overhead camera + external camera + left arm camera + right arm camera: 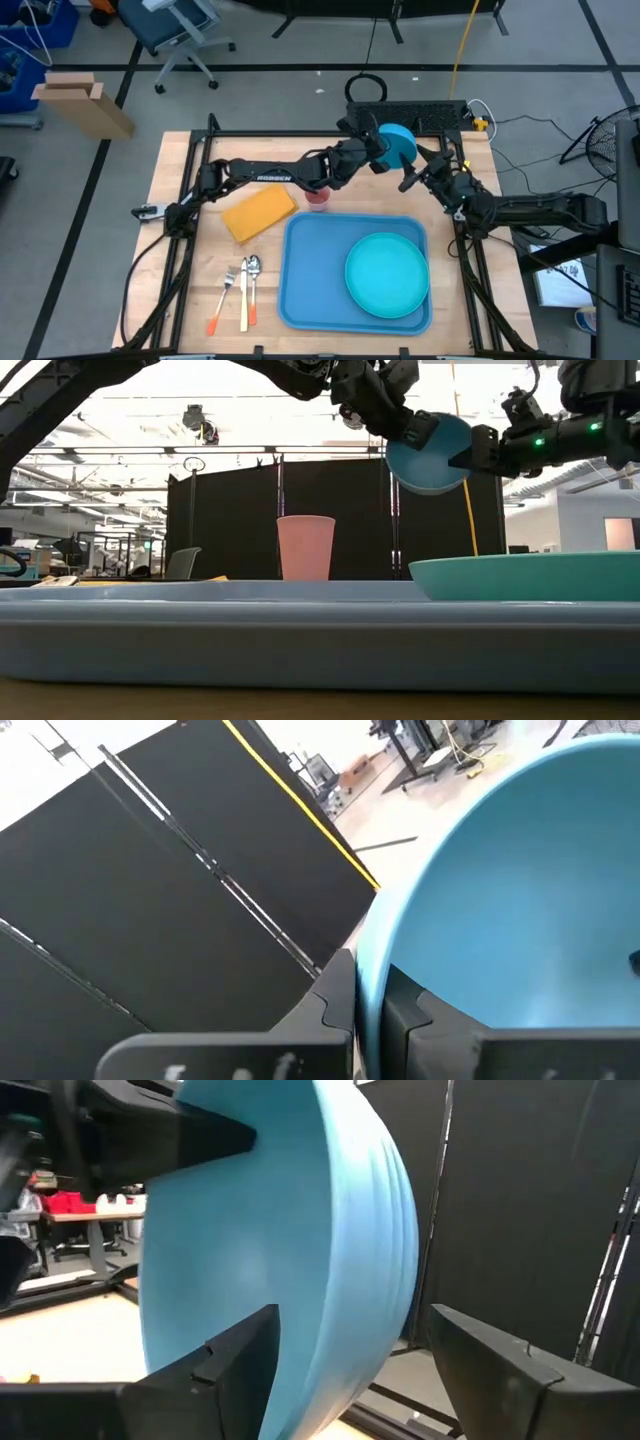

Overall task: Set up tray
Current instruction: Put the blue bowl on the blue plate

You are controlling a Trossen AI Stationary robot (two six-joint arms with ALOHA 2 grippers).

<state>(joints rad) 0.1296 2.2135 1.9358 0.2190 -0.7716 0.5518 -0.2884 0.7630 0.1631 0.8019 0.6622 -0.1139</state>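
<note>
A blue bowl (399,143) is lifted clear above the table's far edge, tipped on its side; it also shows in the low view (432,457). My left gripper (378,150) (368,968) is shut on its rim. My right gripper (420,167) (355,1320) is open, with one finger inside the bowl (300,1250) and one outside; I see no touch. The blue tray (310,272) lies flat on the table and carries a teal plate (388,274). A pink cup (317,199) stands just beyond the tray's far rim. My left gripper pinches the blue bowl's rim (366,930) between its two fingers, one finger (415,1015) inside the hollow and one (332,1000) outside. The fingers come from the table's left side. The bowl is lifted clear and tipped on edge, its hollow turned sideways.
A yellow cloth (260,213) lies left of the tray. Cutlery (245,290), a fork, a spoon and an orange-handled piece, lies near the tray's left near corner. A black box with cables (410,112) sits at the far edge. Metal frame bars run along both table sides.
</note>
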